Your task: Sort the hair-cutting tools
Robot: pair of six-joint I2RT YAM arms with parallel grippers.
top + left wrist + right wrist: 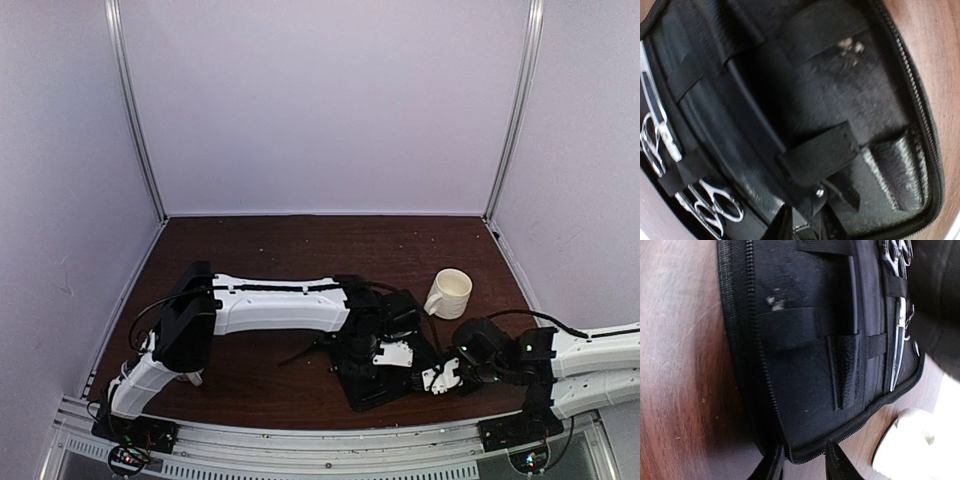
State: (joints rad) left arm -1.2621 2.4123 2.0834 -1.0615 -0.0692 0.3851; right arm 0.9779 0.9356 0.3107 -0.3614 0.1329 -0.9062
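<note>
1. The two scissors [715, 212] are in the black case [860, 100], tucked under its stretchy bands.
2. From your left gripper [385, 335], they sit just below it and off toward the back of the table. Their long way runs along the case's edge.
3. Your left gripper's fingers do not show clearly, but it is slightly open.
4. Your right gripper [805, 447] has its fingers apart. The near corner of the case shows between them. You cannot tell if they touch it.
5. A thin black strip [300, 353] lies on the table [260, 250], out past your left gripper on its left. It looks like a hair clip. Its long way points toward the gripper.
6. Your left arm is much nearer to that strip, so that arm should go for it.
7. Your left arm reaches low across the table, with its gripper pointing down over the case.
8. Your right arm comes in low from the right side, just this side of the mug [449, 293].
</note>
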